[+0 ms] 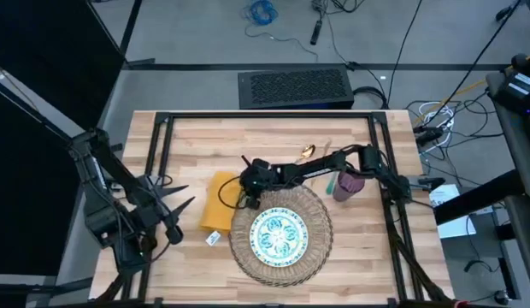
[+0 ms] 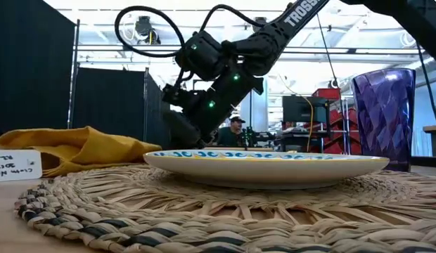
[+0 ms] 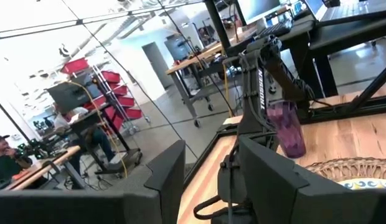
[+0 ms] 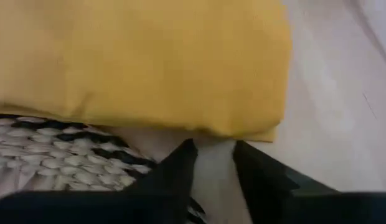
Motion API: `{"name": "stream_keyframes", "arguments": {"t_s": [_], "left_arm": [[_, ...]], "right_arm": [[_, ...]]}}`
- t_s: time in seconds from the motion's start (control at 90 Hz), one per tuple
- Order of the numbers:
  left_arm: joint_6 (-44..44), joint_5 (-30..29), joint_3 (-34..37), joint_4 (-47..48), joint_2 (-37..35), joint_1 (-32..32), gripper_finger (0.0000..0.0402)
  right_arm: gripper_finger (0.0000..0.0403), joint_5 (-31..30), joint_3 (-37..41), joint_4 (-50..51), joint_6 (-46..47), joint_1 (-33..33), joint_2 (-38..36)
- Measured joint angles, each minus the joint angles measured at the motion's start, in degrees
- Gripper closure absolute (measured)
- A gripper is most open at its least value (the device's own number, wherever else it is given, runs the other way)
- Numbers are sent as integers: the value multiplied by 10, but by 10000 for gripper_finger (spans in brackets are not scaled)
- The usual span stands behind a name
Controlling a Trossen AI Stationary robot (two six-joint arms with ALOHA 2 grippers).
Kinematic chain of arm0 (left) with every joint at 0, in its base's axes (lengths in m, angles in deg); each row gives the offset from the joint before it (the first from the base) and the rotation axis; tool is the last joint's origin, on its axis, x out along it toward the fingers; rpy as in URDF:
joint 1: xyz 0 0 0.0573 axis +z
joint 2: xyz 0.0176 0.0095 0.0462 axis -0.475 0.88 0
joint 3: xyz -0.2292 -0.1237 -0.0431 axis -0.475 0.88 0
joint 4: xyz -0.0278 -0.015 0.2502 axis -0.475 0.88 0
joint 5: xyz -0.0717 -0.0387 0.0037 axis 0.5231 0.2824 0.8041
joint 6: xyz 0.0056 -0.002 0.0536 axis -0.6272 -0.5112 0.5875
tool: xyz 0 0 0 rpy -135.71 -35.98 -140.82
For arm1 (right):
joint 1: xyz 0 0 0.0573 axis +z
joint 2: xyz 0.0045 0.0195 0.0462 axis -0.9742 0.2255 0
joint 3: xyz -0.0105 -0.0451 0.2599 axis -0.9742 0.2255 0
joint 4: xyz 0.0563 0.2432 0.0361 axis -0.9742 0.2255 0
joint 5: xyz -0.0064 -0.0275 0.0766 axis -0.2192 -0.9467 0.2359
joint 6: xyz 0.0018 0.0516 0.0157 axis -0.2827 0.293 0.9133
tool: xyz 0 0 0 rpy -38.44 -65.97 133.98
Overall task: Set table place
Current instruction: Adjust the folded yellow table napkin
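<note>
Yellow cloth fills most of the right wrist view: it is the napkin (image 4: 143, 62), lying on the light wood table (image 1: 188, 137) just beside the round straw mat (image 1: 320, 231). The right gripper (image 4: 213, 155) is down low at the napkin's edge, close to where the napkin meets the mat. Its two dark fingers are a little apart with bare table between them, and they hold nothing. They may be touching the cloth, but it is hard to tell.

The blue-green plate (image 1: 280, 235) sits in the middle of the mat. The purple cup (image 1: 346, 185) stands on the table near the mat. Gold cutlery (image 1: 309, 151) lies farther back on the table.

The left gripper (image 1: 178, 205) waits over the table's left side, well apart from the napkin. Its fingers are spread wide and hold nothing.
</note>
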Motion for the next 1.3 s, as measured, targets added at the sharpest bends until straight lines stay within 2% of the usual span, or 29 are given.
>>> {"name": "stream_keyframes", "arguments": {"t_s": [0.056,0.167,0.278,0.367,0.522,0.578,0.656,0.7,0.922,1.3], "left_arm": [[0,1,0,-1,0,0,262],[0,12,0,-2,0,0,262],[0,15,0,0,0,0,262],[1,13,0,1,0,0,262],[0,10,0,1,0,0,262],[0,9,0,1,0,0,262],[0,9,0,1,0,0,262],[0,8,0,1,0,0,262],[1,3,0,1,0,0,262],[0,0,0,0,0,0,262]], "right_arm": [[233,-28,0,19,7,0,-8],[204,-36,5,74,7,-4,-41],[199,-43,6,91,3,-8,-79],[206,-28,3,63,35,-10,-95],[251,52,4,-29,100,3,-92],[289,71,3,-45,102,16,-90],[364,84,4,-51,100,35,-84],[386,84,4,-66,97,45,-82],[402,82,3,-135,116,64,-68],[403,85,-5,-171,153,73,-22]]}}
